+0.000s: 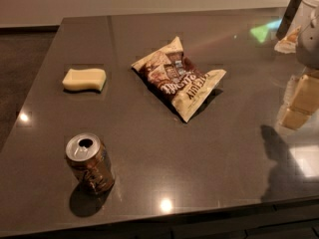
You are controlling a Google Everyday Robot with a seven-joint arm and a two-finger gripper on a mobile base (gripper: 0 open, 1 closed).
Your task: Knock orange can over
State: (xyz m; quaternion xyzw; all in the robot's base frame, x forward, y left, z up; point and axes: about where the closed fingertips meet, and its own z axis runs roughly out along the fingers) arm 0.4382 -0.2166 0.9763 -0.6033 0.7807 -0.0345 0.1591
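Orange-brown metal with a silver top: this is the orange can [89,163]. It stands on its base near the front left corner of the dark table [209,148], close to the front edge. Its top faces up, so in my judgement the task is not yet done; I can see no part of it done.

My gripper [310,41] is at the far right edge of the view, only partly visible. It is over the right side of the table and well apart from the can. It is open, and it holds nothing. All the work is left, I think: to bring the gripper across the table to the can and push it on the side until it falls.

About the containers: the can has a dark hole at the tab opening, so it seems to be opened, but I cannot see if any liquid is inside. If there is some, it may spill when the can falls. The brown-and-cream snack bag [179,78] lies flat near the middle of the table, well apart from the can. I cannot tell if it is sealed or what is in it. The pale yellow sponge [84,79] lies at the left, beyond the can, and touches nothing.
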